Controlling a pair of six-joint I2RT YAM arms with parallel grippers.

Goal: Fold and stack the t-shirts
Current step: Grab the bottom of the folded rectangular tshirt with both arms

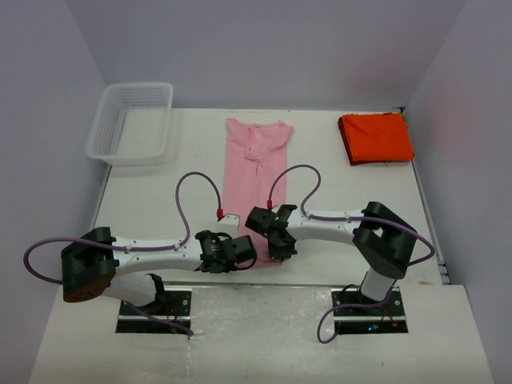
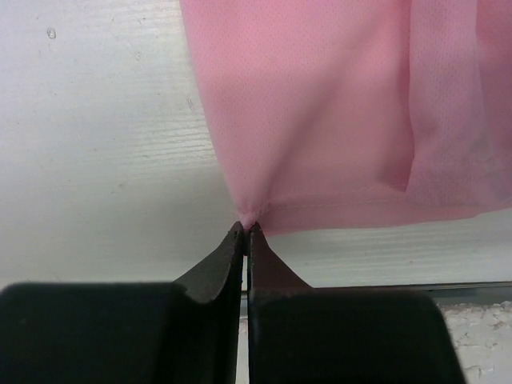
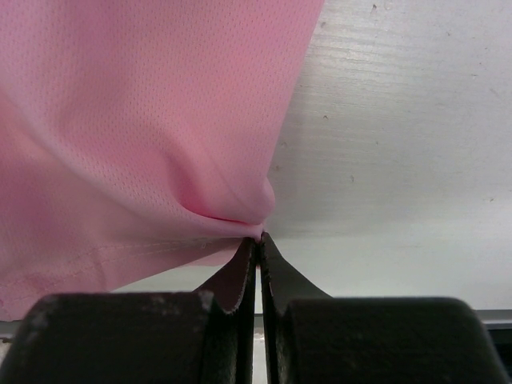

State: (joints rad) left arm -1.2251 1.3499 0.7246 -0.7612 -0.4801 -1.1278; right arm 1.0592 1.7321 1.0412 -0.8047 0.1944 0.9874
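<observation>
The left hand (image 2: 246, 230) and right hand (image 3: 258, 238) each clamp a near hem corner of the pink shirt (image 1: 254, 160), which lies right of the basket (image 1: 112, 120), the folded orange shirt (image 1: 376, 138) farther right.

Both arms extended inward and low, wrists near each other. Jaws of left gripper (image 2: 246, 230) pressed together, pink shirt (image 2: 320, 120) hem pinched at the tips. Same for right gripper (image 3: 258, 238), cloth caught at tips.

Lab: paired robot arms (image 1: 160, 250), bare walls (image 1: 264, 48)
</observation>
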